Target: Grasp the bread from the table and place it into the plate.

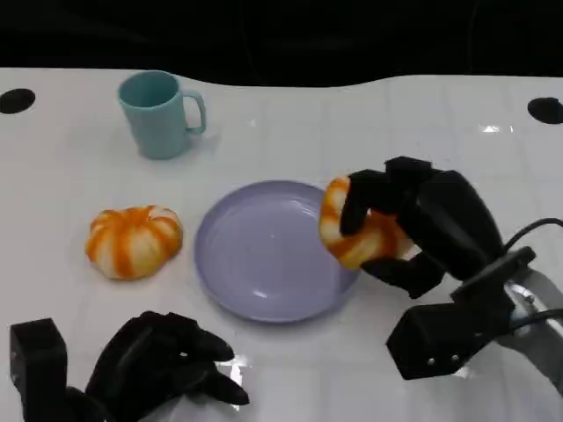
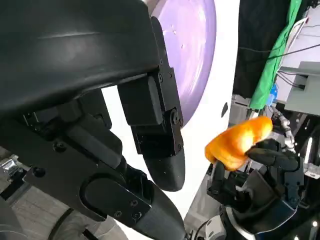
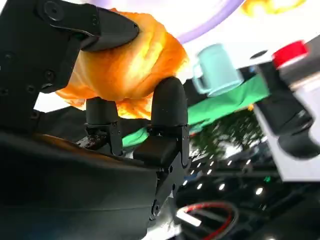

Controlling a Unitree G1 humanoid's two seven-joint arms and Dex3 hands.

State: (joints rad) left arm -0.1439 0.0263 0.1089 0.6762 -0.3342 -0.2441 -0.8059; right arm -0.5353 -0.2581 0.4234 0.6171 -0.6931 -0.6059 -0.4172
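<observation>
The bread, an orange-and-white striped round bun, is up off the table, clasped in black fingers and tilted on edge right over the plate's right rim. The plate, pale lavender and round, lies flat with its face bare. A second striped bun sits upright on the table just left of the plate, apart from it.

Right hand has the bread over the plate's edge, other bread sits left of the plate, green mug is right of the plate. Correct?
Not quite: the mug stands behind and left of the plate, per the head view. The right hand does hold the bread over the plate's edge, and the other bread sits left.
</observation>
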